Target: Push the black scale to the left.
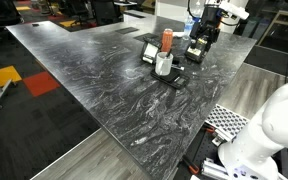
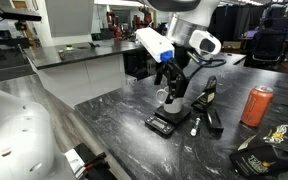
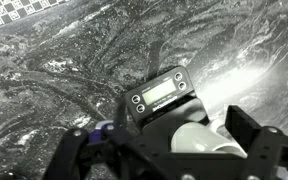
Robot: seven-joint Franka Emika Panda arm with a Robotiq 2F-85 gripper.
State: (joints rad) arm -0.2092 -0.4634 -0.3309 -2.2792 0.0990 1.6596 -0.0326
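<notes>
**Exterior view.** A dark veined worktop [image 1: 84, 70] fills the frame. Right of centre, at the far side, lies a flat black pad [image 1: 147, 42]. An orange can [image 1: 167, 38] stands upright just beside it. Nearer the camera the scale [image 1: 174, 80] lies flat, with a whitish cup [image 1: 163, 65] upright on it. To the right of these the arm [image 1: 212, 14] reaches down, with the jaws higher than the cup. How far they are open cannot be read from here. A white rounded housing [image 1: 274, 125] occupies the lower right corner.

**Exterior view.** A blurred white body [image 2: 14, 140] sits at lower left. At centre the arm [image 2: 179, 35] descends towards the cup [image 2: 169, 97], which stands on the scale [image 2: 161, 125]. The scale rests flat on the worktop [image 2: 114, 115]. A small white marker [image 2: 194, 126] lies just right of the scale. Beyond the marker stands a tilted black device [image 2: 210, 98]. Further right stands the can [image 2: 256, 105], well apart from the scale. A dark bag [image 2: 264, 155] lies in the lower right corner.

**Wrist view.** A checkered board [image 3: 14, 8] shows at top left. The scale [image 3: 159, 95] is at centre, with its display and buttons facing up. The cup [image 3: 199, 140] sits on its near part. The jaws are spread wide and hold nothing. One of the fingers [image 3: 74, 155] is left of the cup and the other is right of it. Whether either touches the cup cannot be told.
</notes>
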